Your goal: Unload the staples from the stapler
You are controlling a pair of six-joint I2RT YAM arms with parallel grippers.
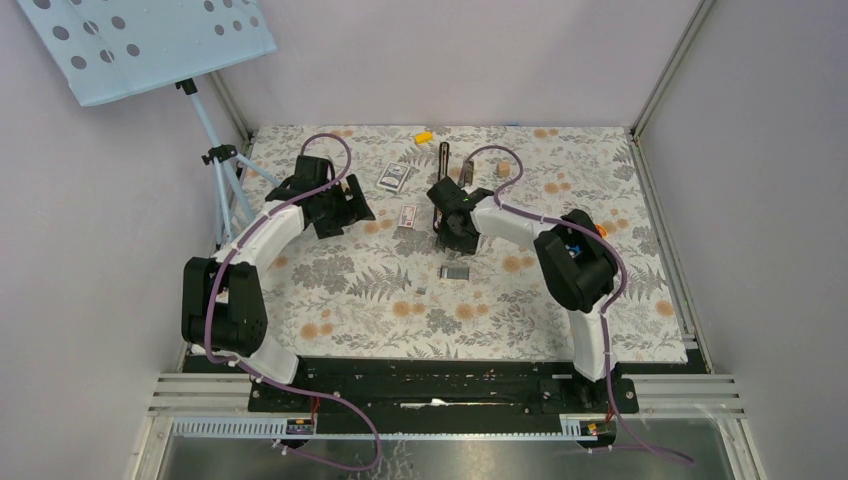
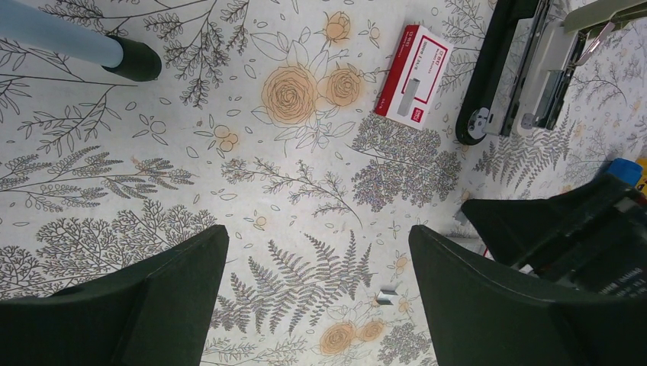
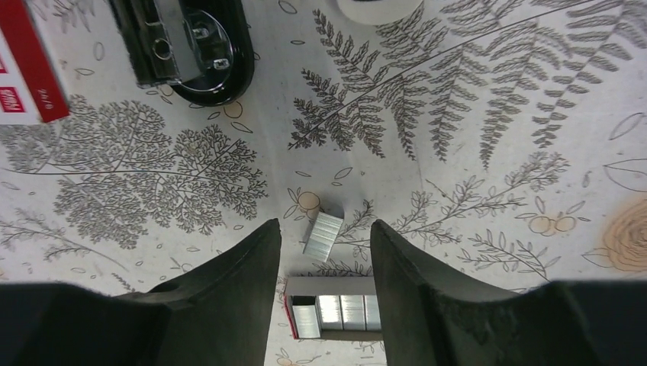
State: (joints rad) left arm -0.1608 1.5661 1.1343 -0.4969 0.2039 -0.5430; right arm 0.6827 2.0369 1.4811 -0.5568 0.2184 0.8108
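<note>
Short silvery strip of joined staples (image 3: 323, 233) lies loose on the floral tablecloth (image 3: 496, 114), clear of the long black stapler (image 3: 191, 46), between the right gripper's (image 3: 326, 229) half-spread empty jaws; left gripper (image 2: 317, 236) wide, empty; risk: an off-centre close flicks or snaps the strip.

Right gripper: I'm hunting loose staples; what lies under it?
Under the right gripper, a short strip of staples lies on the floral cloth, beside a grey staple tray. Its fingers hide the cloth either side.
</note>
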